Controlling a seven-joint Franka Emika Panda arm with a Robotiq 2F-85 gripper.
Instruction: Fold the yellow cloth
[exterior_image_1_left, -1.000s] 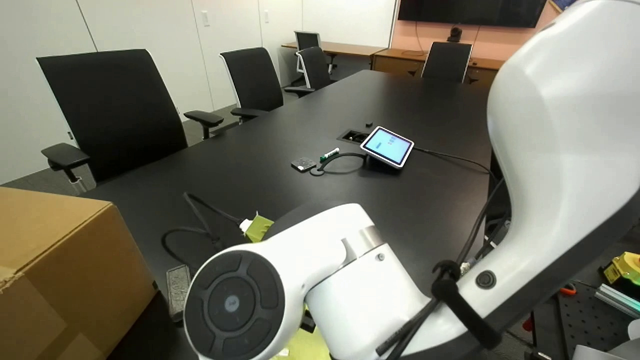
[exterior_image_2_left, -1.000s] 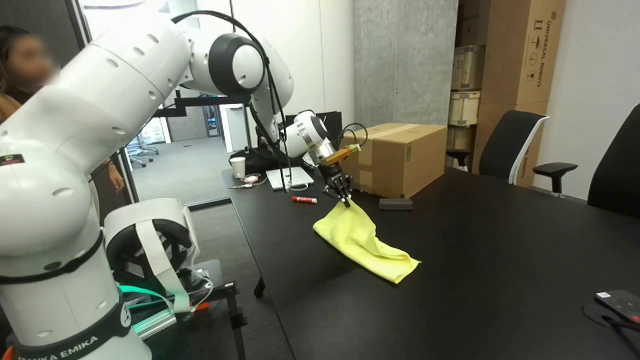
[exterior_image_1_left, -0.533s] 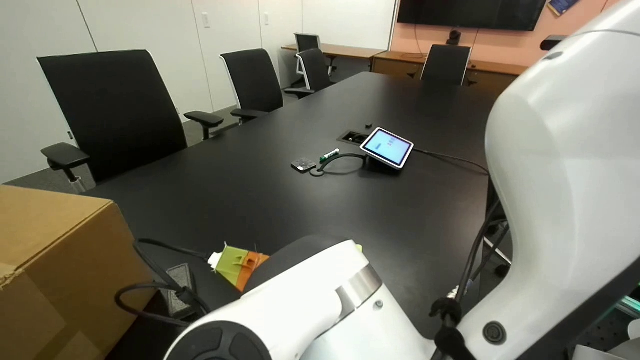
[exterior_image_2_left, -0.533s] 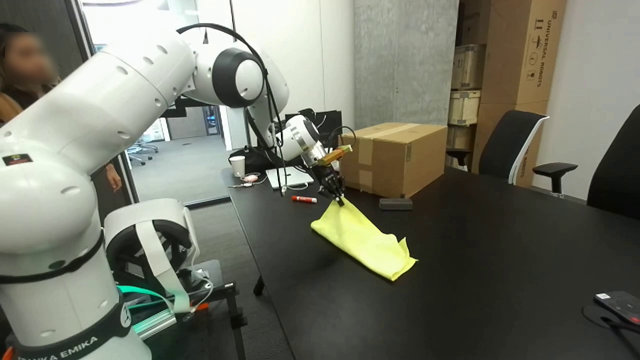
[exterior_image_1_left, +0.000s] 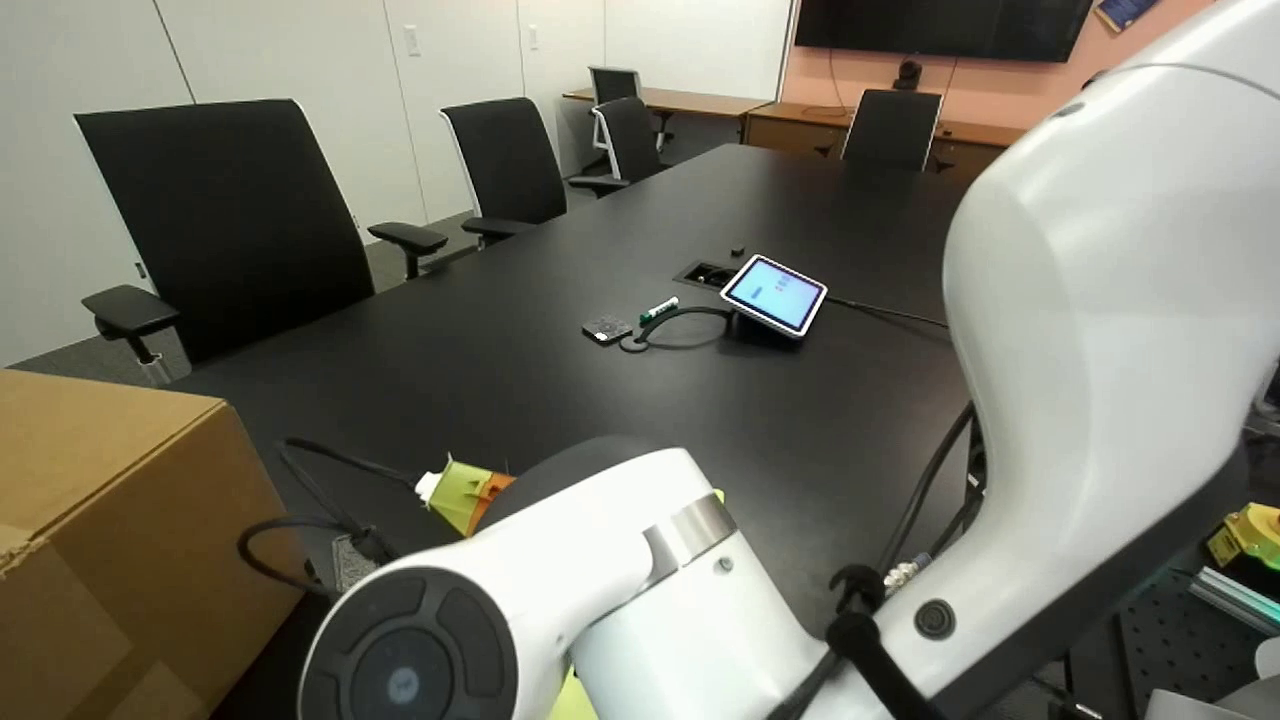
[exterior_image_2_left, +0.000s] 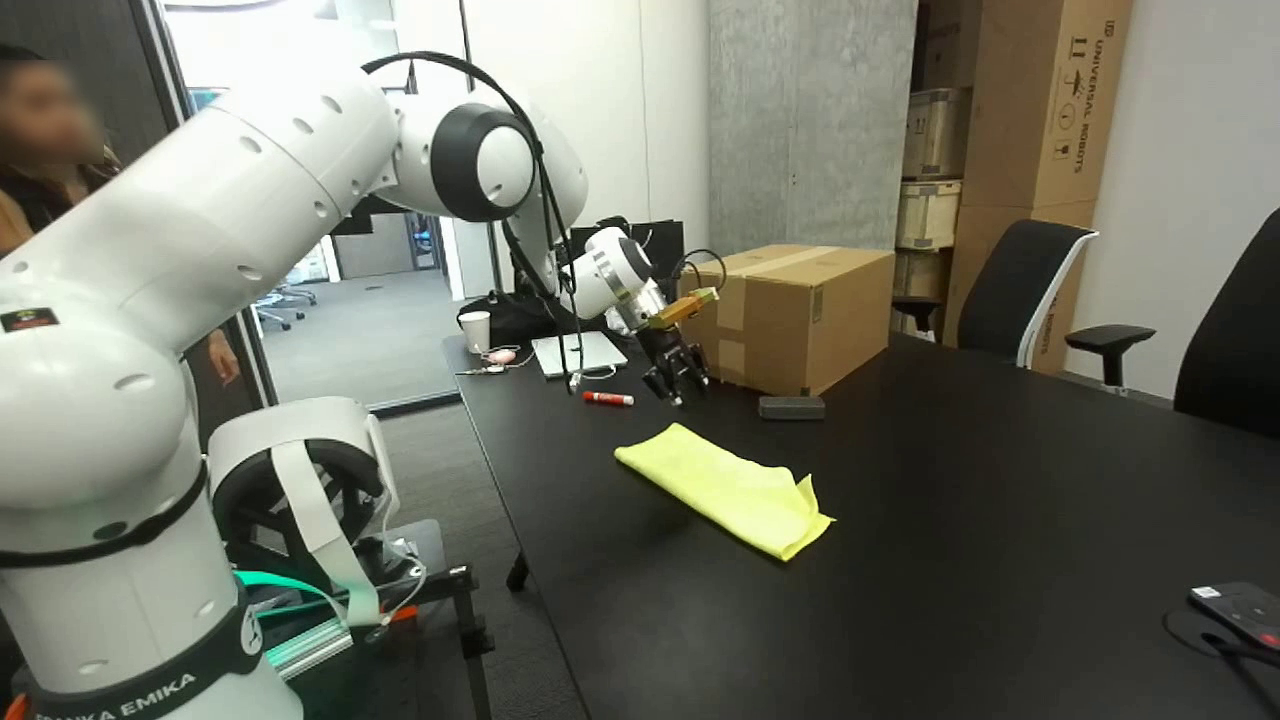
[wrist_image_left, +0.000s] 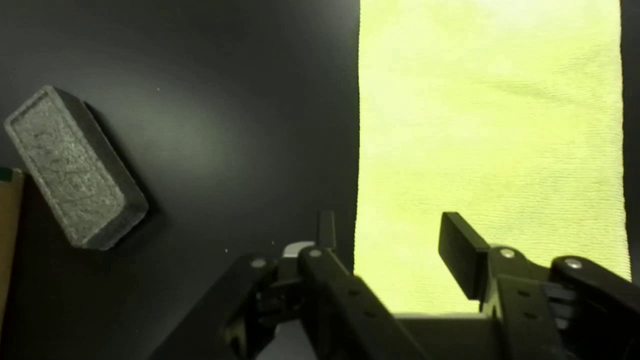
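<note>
Plainly, the gripper (wrist_image_left: 393, 241) gapes, clear of the cloth (exterior_image_2_left: 730, 490).

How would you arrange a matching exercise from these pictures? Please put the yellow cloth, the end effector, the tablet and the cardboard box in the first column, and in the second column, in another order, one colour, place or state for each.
Column one
1. yellow cloth
2. end effector
3. tablet
4. cardboard box

Column two
A. lit up, mostly pale blue
B. lies mostly flat on the table
C. brown, with its top closed
D. open, holding nothing

Right pairs: 1-B, 2-D, 3-A, 4-C.
</note>
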